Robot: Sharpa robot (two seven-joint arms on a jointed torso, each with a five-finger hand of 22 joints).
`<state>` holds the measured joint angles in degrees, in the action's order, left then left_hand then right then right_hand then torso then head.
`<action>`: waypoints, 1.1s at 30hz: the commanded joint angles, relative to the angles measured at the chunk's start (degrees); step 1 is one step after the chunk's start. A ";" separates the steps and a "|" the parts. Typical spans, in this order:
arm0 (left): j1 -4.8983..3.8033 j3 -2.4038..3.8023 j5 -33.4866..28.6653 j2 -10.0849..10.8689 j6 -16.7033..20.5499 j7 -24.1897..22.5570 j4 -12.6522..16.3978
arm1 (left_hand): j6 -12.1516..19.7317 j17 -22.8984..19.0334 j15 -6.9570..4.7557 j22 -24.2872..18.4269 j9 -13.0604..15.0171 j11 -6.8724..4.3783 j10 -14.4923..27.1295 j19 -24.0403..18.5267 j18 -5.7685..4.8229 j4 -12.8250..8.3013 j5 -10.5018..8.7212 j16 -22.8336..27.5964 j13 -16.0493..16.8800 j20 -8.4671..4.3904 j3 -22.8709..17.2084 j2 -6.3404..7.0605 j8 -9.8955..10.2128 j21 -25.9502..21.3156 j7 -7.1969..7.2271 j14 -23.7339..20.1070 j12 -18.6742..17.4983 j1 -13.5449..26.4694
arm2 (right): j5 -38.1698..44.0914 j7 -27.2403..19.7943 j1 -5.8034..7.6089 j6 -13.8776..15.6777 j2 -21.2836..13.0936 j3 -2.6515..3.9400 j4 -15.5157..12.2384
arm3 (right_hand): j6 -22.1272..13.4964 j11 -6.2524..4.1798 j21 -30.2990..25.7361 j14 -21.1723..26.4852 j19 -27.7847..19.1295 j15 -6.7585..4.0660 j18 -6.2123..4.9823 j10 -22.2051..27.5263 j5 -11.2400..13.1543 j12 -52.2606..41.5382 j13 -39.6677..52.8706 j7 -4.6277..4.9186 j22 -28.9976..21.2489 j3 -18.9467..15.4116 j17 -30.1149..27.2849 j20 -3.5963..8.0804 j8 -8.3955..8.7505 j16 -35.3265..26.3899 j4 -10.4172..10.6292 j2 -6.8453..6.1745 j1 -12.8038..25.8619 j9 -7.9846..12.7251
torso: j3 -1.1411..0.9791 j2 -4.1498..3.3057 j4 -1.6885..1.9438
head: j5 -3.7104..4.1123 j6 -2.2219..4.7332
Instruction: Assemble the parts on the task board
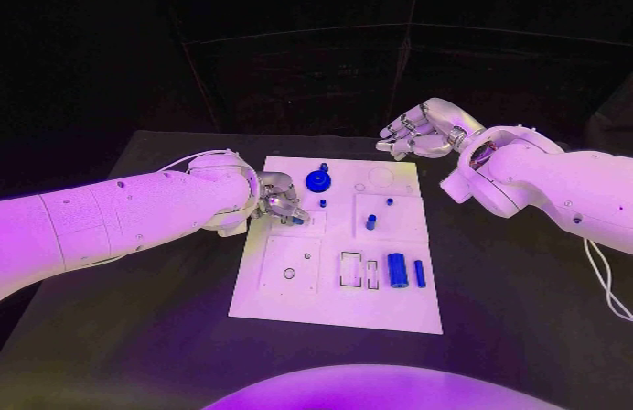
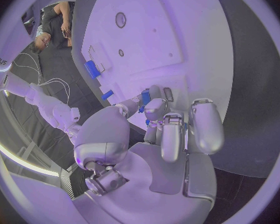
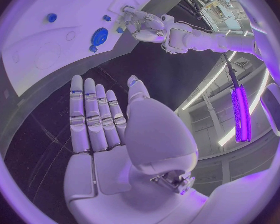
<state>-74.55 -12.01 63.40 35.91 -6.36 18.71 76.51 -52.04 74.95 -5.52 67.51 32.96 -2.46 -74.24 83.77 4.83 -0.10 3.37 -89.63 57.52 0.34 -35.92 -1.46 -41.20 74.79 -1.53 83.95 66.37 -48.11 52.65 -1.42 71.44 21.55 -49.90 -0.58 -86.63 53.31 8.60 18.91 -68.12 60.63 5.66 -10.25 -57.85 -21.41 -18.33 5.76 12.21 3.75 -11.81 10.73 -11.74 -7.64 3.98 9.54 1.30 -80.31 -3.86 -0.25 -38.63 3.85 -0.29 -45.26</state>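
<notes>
Black table (image 1: 528, 282) under everything, bare dark surface wide on both sides of the board and along the near edge.

White task board (image 1: 337, 245) mid-table, long axis running away from the robot, far edge near the right hand, near edge well short of the table's front.

Left hand (image 1: 280, 199) over the board's left edge, about halfway along; fingers curled together around a small blue part (image 2: 145, 96), pinched at the fingertips well above the white surface. Same hand in its wrist view (image 2: 171, 129): fingers bunched, blue showing between the tips.

Right hand (image 1: 420, 131) off the board, past its far right corner, above bare table; holding nothing, fingers straight and side by side, thumb apart (image 3: 102, 119).

Blue gear (image 1: 318, 181) flat near the far end of the board.

Blue cylinder (image 1: 397, 270) lying near the right edge, long axis parallel to the board's long side; thinner blue pin (image 1: 420, 274) just beside it, same orientation.

Short blue peg (image 1: 372, 221) mid-board; upright or lying flat, cannot tell.
</notes>
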 commanded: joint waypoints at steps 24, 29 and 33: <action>-0.50 -0.15 -0.63 -0.55 -1.91 0.24 -0.98 | -1.96 15.05 -0.78 1.02 -0.46 -0.51 -2.30 0.79 -0.61 -2.86 -0.08 -0.37 2.35 -0.37 -5.75 -2.50 0.72 0.81 0.56 6.05 1.79 -0.08 | -1.04 -1.29 0.12 -0.68 0.40 0.04 0.24 | 0.12 0.39 -2.17 -0.05 0.79 0.38 -0.28 -0.33 -0.23 1.64 -1.97 0.39 -0.10 -0.57 -2.07 -0.19 1.12 -0.40 -0.67 0.58 0.56 0.10 | 0.00 0.03 0.03 | 0.14 -0.29; -0.62 -0.15 -0.71 -0.69 -1.82 0.21 -1.19 | -2.59 15.05 -0.75 1.64 -0.71 -0.52 -2.81 0.95 -0.72 -2.51 -0.10 -0.37 2.91 -0.35 -6.29 -2.94 0.87 1.20 0.58 6.05 2.15 0.79 | -1.05 -1.29 0.12 -0.74 0.47 0.04 0.29 | 0.10 0.41 -2.32 0.00 0.79 0.41 -0.28 -0.30 -0.35 1.74 -2.05 0.41 -0.09 -0.59 -2.22 -0.21 1.17 -0.40 -0.71 0.61 0.57 0.10 | 0.00 0.00 0.02 | 0.16 -0.28; -0.71 -0.15 -0.72 -0.77 -1.83 0.19 -1.30 | -3.12 15.05 -0.75 1.96 -1.04 -0.52 -3.14 1.03 -0.77 -1.84 -0.17 -0.37 3.16 -0.33 -6.60 -3.47 1.13 1.39 0.61 6.05 2.24 2.07 | -1.05 -1.25 0.12 -0.80 0.51 0.04 0.32 | 0.09 0.43 -2.44 0.04 0.80 0.43 -0.28 -0.27 -0.44 1.82 -2.09 0.43 -0.09 -0.61 -2.33 -0.23 1.21 -0.40 -0.74 0.62 0.59 0.10 | 0.01 -0.02 0.00 | 0.15 -0.27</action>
<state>-75.15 -12.12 62.76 35.13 -7.49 18.70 75.35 -54.62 74.93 -5.94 69.42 31.97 -3.14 -77.01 83.92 4.84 -0.81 3.13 -89.63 60.59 0.18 -40.67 -4.16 -40.21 75.91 -1.20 83.95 68.33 -45.91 51.79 -2.15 71.44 21.13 -49.44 -0.58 -86.30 53.29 8.80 16.65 -68.18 61.23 5.73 -10.24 -58.05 -21.65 -16.78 3.75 12.21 3.73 -12.28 8.46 -11.96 -6.81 3.78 9.07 1.54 -80.07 -3.82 -0.25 -38.63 3.86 -0.12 -45.54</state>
